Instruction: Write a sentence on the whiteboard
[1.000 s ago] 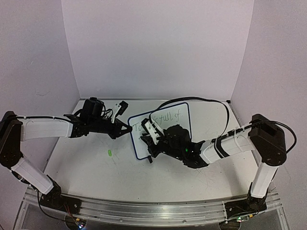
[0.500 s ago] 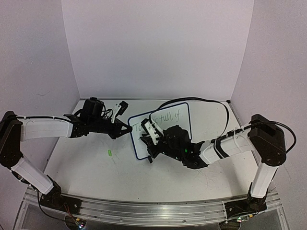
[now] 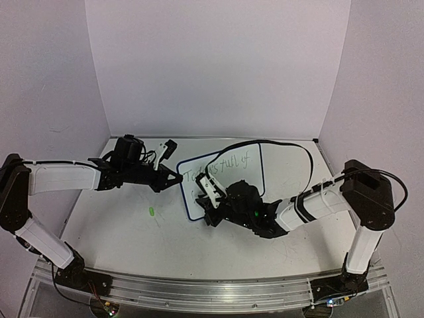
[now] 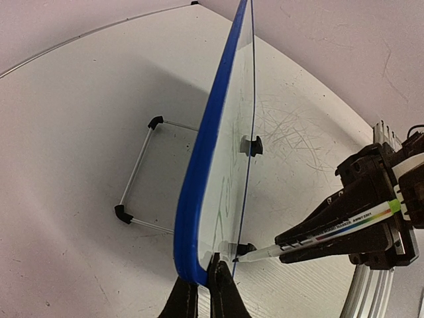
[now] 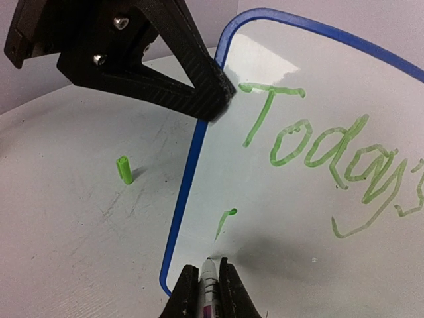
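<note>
Right wrist view: right tool (image 5: pixel 209 295) pinches marker (image 5: pixel 209 278) against whiteboard (image 5: pixel 318 126); left tool (image 4: pixel 206 283) pinches whiteboard's edge.

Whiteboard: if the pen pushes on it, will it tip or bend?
It would likely tip unaided: the whiteboard is propped on a thin wire stand, and the left gripper pinches its edge. It seems stiff: its face looks flat near the marker.

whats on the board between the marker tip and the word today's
One short green stroke sits on the whiteboard between the marker tip and "Today's"; the rest is bare white. The right wrist view shows it.
</note>
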Motion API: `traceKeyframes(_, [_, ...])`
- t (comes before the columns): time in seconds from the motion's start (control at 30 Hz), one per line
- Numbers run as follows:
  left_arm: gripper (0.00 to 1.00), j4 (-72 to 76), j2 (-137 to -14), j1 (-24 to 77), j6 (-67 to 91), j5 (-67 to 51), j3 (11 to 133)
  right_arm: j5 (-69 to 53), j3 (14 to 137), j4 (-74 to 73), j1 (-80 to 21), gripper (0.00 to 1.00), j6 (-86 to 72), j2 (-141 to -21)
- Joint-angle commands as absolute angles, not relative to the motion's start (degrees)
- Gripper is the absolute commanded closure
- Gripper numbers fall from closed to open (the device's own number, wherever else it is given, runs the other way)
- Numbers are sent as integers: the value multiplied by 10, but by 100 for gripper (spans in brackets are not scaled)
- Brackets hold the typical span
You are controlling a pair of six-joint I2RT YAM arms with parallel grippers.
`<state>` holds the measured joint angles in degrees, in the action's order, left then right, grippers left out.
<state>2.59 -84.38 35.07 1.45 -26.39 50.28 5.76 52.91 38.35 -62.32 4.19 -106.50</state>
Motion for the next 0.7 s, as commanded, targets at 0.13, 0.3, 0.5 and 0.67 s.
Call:
traceKeyframes(0.13, [100,4,-845,345,-41,-196,514,78,534,406,-628,100,27,-1071])
traceKeyframes(0.3, [100,4,-846,345,-42,-198,514,98,544,416,-628,100,30,-1072])
traceKeyframes(0.5, [100,4,-846,346,-42,-198,514,103,555,420,-626,100,35,-1079])
traceKeyframes(0.67, [100,4,-846,345,-43,-199,514,112,559,424,-624,100,35,-1080])
